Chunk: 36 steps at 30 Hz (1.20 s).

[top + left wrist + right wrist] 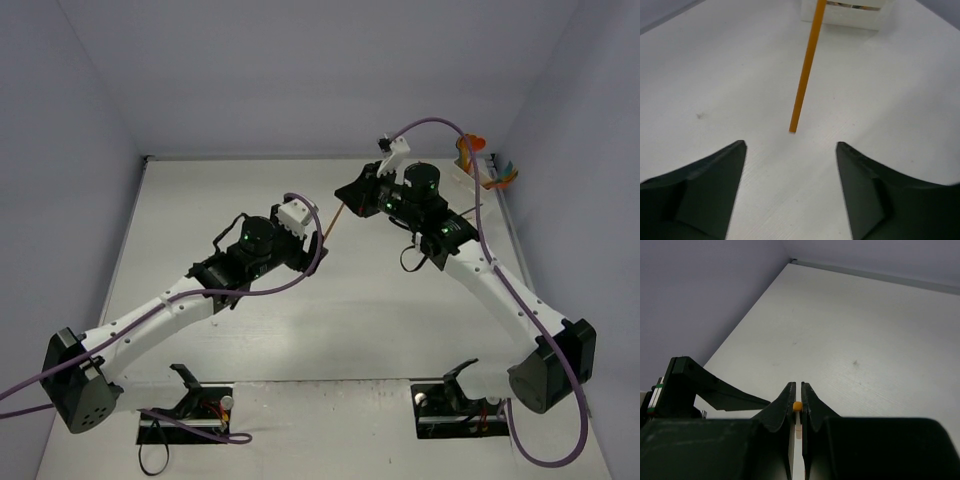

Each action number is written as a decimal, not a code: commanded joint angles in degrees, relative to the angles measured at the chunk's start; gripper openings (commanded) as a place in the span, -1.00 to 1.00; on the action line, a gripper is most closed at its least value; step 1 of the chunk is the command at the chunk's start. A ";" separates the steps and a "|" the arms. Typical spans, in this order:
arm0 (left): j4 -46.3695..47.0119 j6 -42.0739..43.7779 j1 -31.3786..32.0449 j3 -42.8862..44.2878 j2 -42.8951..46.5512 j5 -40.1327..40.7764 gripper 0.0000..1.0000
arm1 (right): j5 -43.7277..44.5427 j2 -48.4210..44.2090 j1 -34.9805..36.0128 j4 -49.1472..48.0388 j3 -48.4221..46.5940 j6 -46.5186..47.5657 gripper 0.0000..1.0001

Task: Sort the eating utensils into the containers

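From the overhead camera I saw the right gripper [352, 195] out over the middle of the table [380, 330], holding the orange utensil [335, 222]. The utensil slanted down from it toward the left arm [170, 310]. On the right wrist camera, the right gripper [798, 390] had its two fingers pressed together on the utensil. Only a small orange spot [797, 406] showed in the thin slit between them.

The left wrist camera gave me the better look. The orange utensil [807, 65] ran as a long, thin, straight handle from the top edge of the view down to a squared-off lower end. That end sat just ahead of the left gripper [791, 147] and roughly midway between its tips. The left gripper's fingers stood wide apart with nothing between them but bare table. The lower end hung in the air, well above the surface. Only the handle showed, so I could not say whether it was a spoon, fork or knife.

A white bin [845, 17] sat on the table at the top edge of that view, behind the handle. It was cut off by the frame, so I could not make out its contents.

Well away in the far right corner stood more bins [478, 176], with other utensils [505, 175] in orange and teal sticking out of them.
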<state>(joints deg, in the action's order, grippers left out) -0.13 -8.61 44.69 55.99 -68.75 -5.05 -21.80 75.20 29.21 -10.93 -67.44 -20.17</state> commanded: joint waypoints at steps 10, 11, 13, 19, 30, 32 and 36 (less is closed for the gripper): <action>-4.99 -6.27 -3.34 -10.58 9.57 17.63 0.95 | 12.41 -7.61 -19.87 -5.29 2.51 6.32 -1.00; -5.49 -6.79 -4.17 -12.17 10.73 17.79 0.95 | 13.47 -7.69 -20.99 -5.42 2.72 6.79 -1.00; -6.33 -7.34 -6.02 -14.13 13.39 17.53 0.95 | 15.61 -7.79 -23.15 -5.86 3.20 7.70 -1.00; -7.34 -9.75 -7.95 -18.81 18.68 18.50 0.95 | 19.86 -7.83 -27.85 -8.52 5.90 10.11 -1.00; -8.57 -9.75 -7.95 -17.32 16.37 17.97 0.95 | 21.62 -8.44 -32.50 -13.55 11.68 9.93 -1.00; -8.50 -9.89 -7.95 -17.06 15.57 17.55 0.95 | 22.15 -7.78 -32.55 -14.54 12.41 9.82 -1.00; -8.34 -9.96 -7.95 -16.80 14.87 17.00 0.95 | 23.61 -6.53 -32.55 -17.19 14.56 9.77 -1.00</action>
<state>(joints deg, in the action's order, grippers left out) -10.55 -17.53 36.84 35.88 -53.37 12.26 -0.64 68.28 -3.33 -19.12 -53.84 -10.57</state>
